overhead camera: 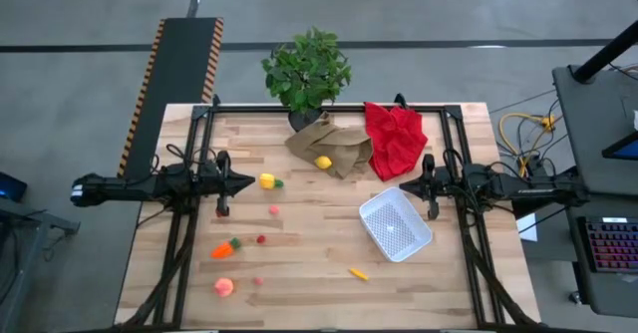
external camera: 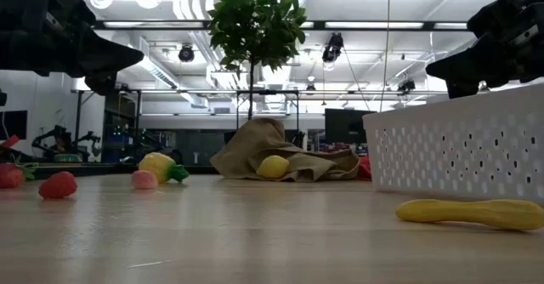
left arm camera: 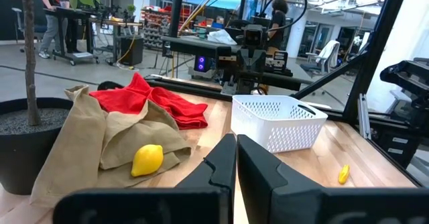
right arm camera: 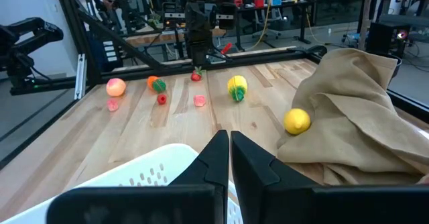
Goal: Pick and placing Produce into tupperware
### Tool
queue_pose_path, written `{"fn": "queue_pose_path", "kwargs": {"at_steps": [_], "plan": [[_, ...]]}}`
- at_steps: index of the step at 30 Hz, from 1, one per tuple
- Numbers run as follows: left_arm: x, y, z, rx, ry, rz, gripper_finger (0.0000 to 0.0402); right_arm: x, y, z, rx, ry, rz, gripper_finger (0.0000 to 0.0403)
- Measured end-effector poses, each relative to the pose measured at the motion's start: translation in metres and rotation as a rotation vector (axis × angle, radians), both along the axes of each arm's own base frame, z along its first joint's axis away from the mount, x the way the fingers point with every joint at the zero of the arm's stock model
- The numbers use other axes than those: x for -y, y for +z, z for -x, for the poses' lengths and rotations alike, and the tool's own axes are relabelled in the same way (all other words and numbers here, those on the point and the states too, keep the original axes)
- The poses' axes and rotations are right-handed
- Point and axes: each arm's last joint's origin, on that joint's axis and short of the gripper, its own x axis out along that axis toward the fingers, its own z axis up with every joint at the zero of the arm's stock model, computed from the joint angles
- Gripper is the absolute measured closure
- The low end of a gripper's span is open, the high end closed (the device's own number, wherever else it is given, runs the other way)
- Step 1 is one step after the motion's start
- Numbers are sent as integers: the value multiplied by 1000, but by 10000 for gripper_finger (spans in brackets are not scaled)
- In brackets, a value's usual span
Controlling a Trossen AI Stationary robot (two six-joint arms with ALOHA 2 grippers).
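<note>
The white tupperware [overhead camera: 395, 223] sits empty at the table's right middle. The yellow lemon [overhead camera: 323, 162] lies on the brown cloth. The corn [overhead camera: 268, 181], carrot [overhead camera: 225, 248], peach [overhead camera: 224, 287], small red and pink berries [overhead camera: 261, 239] and a yellow piece [overhead camera: 358, 273] lie on the wood. My left gripper [overhead camera: 251, 183] hovers shut and empty just left of the corn, its fingers together in the left wrist view [left arm camera: 234, 163]. My right gripper [overhead camera: 402, 186] hovers shut and empty above the tupperware's far edge [right arm camera: 154, 177].
A red cloth [overhead camera: 395, 139] lies at the far right beside the brown cloth. A potted plant [overhead camera: 305, 71] stands at the far edge. The black frame rails [overhead camera: 329, 108] run around the table. People stand in the room beyond the table.
</note>
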Motion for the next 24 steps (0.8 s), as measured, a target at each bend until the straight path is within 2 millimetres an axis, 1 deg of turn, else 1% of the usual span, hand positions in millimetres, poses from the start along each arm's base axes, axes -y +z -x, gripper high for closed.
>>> {"fn": "queue_pose_path", "kwargs": {"at_steps": [24], "plan": [[0,0,0,2,0,1,402,0,1,0,10,0,-2,394]]}}
